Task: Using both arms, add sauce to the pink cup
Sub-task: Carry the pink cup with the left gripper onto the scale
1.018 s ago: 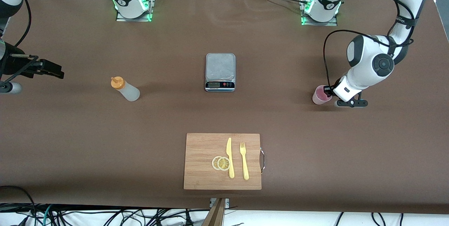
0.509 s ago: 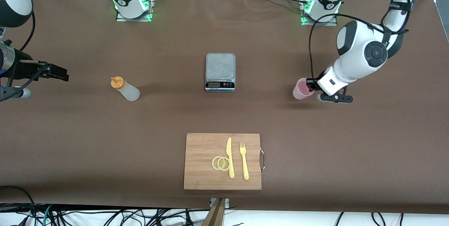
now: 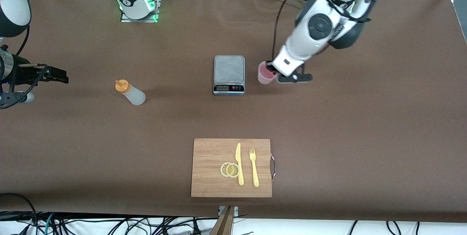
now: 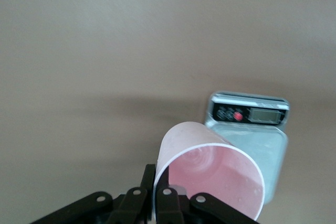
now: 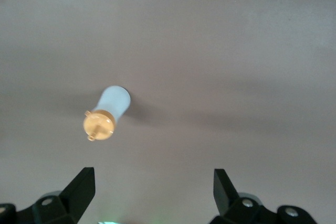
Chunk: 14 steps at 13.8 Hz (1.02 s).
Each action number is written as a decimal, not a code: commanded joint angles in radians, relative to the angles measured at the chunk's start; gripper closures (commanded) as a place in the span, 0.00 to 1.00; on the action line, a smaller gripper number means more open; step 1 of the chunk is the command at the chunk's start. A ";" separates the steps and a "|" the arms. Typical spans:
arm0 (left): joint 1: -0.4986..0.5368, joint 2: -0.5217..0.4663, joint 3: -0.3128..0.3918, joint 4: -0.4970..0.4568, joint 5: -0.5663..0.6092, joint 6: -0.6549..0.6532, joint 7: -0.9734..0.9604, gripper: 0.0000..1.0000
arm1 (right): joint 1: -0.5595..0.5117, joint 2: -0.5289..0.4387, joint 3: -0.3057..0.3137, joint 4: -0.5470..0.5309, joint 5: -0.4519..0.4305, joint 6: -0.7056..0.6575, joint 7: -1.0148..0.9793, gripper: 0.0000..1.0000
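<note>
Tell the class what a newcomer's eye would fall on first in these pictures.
First, the left gripper, shut on the rim of the pink cup and holding it in the air beside the scale. Next, the squeeze bottle standing alone toward the right arm's end, with the open right gripper hanging near it. Nearest the front camera lies a cutting board.

We see the left gripper (image 3: 270, 72) has carried the pink cup (image 3: 265, 73) from the left arm's end of the table to just beside the scale (image 3: 229, 74).
</note>
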 commanded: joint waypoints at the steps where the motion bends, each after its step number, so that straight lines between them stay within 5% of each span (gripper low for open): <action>1: -0.102 0.074 -0.001 0.041 -0.003 0.073 -0.180 1.00 | -0.055 0.011 0.004 -0.003 0.037 -0.002 -0.194 0.00; 10: -0.252 0.229 0.025 0.094 0.138 0.145 -0.391 1.00 | -0.280 0.184 0.004 -0.015 0.334 0.008 -0.894 0.00; 14: -0.265 0.256 0.051 0.136 0.137 0.145 -0.391 1.00 | -0.317 0.223 0.004 -0.130 0.509 0.013 -1.217 0.00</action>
